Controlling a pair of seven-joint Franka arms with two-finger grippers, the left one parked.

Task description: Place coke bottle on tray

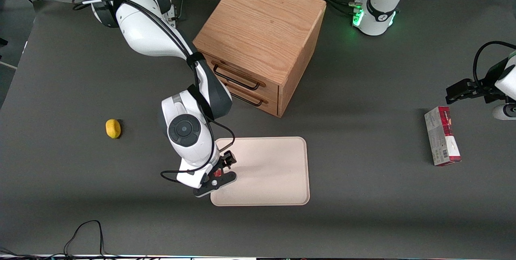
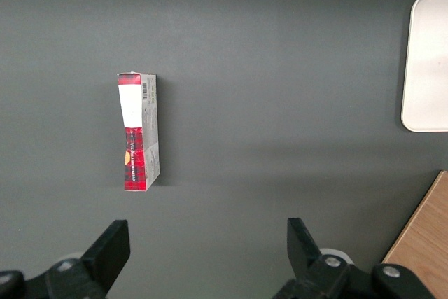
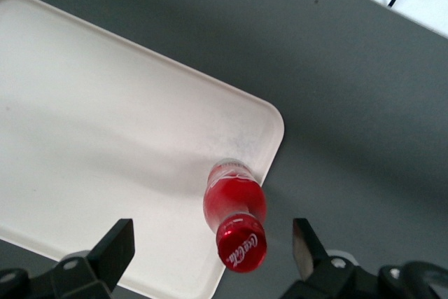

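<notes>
The dark grey bench (image 1: 363, 219) carries everything, with the wooden drawer cabinet (image 1: 262, 38) standing farther from the front camera than the end effector (image 1: 219, 171). The cream-white tray (image 1: 274, 171) lies directly beneath the end effector, which hangs over the tray's corner toward the working arm's end of the bench. The red-and-grey carton (image 1: 442, 136) lies well off toward the parked arm's end, and the lemon (image 1: 113, 128) sits on the bench toward the working arm's end. The coke bottle (image 3: 235, 218) stands upright on the tray just inside that corner's rim, its long axis pointing straight up at the wrist camera, directly below and between the two fingers (image 3: 115, 250). The end effector is open, fingers spread well clear of the cap on both sides, so the bottle appears released and placed; a straight lift should clear it.
</notes>
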